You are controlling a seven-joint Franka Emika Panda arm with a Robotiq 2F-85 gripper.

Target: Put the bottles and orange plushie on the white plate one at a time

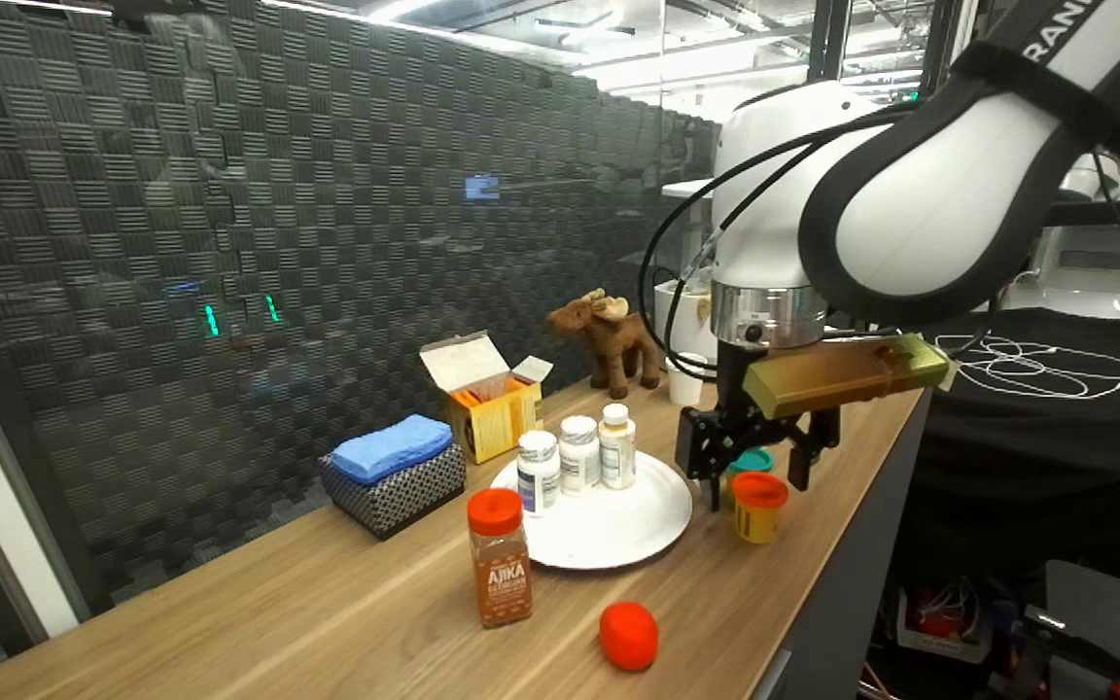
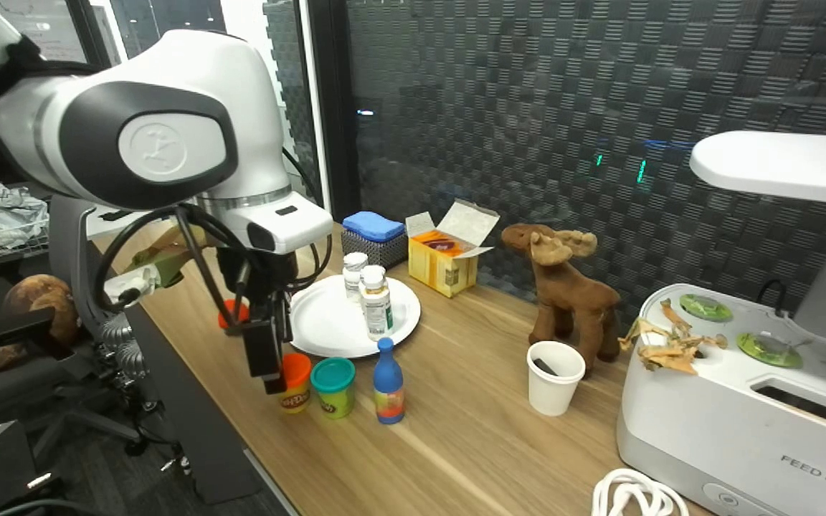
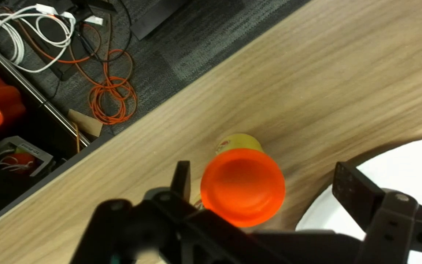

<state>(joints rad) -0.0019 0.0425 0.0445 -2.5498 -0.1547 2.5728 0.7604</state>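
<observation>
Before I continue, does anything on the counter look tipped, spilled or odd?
The leaves on the white FEED ME! unit look odd: brown and shrivelled, as if dried out. I see no spill; the three white bottles stand upright on the white plate.

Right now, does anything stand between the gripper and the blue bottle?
Yes. The wrist view frames the orange-lidded Play-Doh tub between the jaws of the open gripper; in an exterior view, the teal-lidded tub stands between it and the blue bottle. A low move would probably hit both.
</observation>
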